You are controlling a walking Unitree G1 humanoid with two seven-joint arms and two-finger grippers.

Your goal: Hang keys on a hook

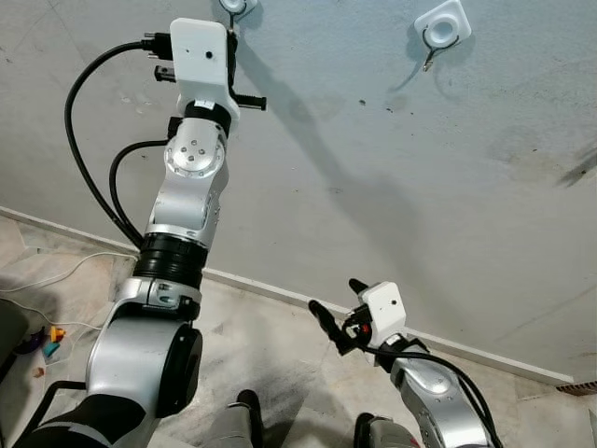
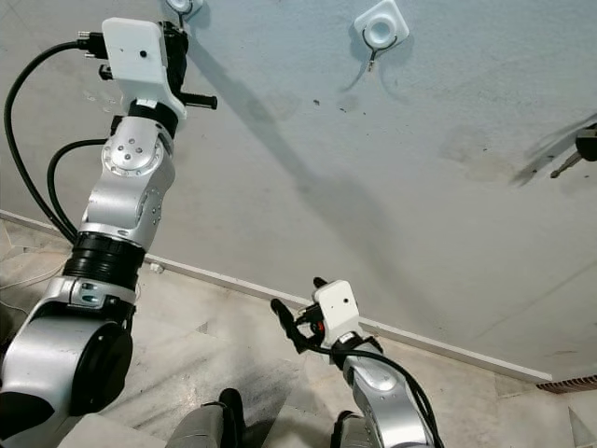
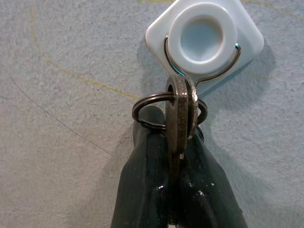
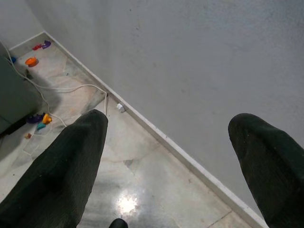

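The tool [image 3: 178, 190] pinches the keys [image 3: 179, 116], seemingly touching the hook [image 3: 204, 78].

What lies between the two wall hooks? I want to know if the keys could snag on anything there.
Nothing: in the left eye view, bare grey wall runs from the hook at the left gripper to the other hook.

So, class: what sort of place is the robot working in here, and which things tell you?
Probably a room in a home: a plain grey wall with white stick-on hooks, a polished stone floor, and small toys by a white cable.
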